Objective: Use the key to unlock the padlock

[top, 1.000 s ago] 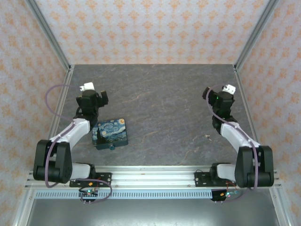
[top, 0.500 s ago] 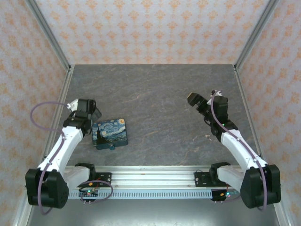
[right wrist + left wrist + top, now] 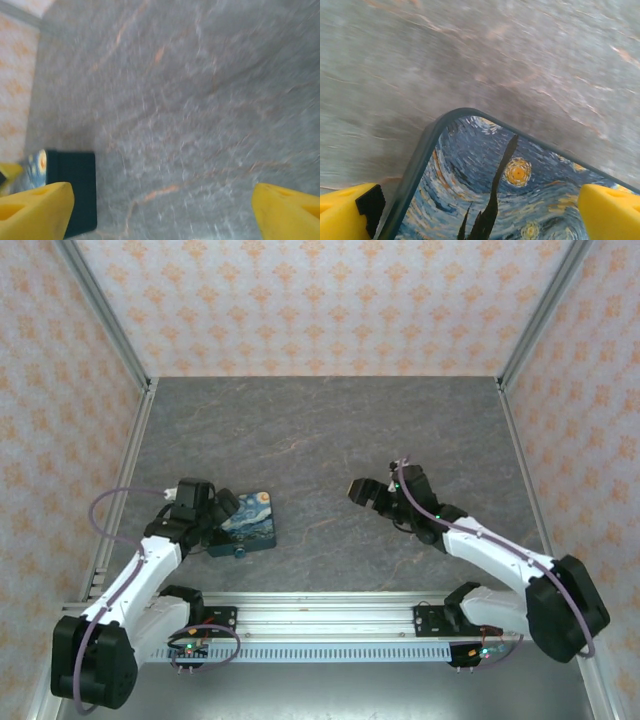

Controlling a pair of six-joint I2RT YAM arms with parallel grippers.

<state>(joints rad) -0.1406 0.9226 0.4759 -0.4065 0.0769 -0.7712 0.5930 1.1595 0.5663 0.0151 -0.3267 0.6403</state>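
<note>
The padlock (image 3: 255, 522) lies flat on the grey table left of centre, its starry-night print (image 3: 520, 190) facing up. The key (image 3: 239, 551), a tiny bit on the table at the right, is now hidden under my right arm. My left gripper (image 3: 222, 512) hovers over the padlock's left part, open (image 3: 480, 220), its yellow fingertips (image 3: 347, 212) wide apart over one corner. My right gripper (image 3: 362, 492) is above the table's middle, open (image 3: 160, 215), with nothing between its fingers (image 3: 287, 210). Its view catches the padlock's dark teal side (image 3: 75, 192) at far left.
Patterned walls and aluminium posts (image 3: 110, 335) close in the table on three sides. A metal rail (image 3: 330, 612) with the arm bases runs along the near edge. Bare grey stone-look surface (image 3: 330, 430) stretches behind and between the arms.
Both arms swung inward and down. The left gripper came from behind the padlock to over its left part. The right gripper moved from the right side to the table's middle.
</note>
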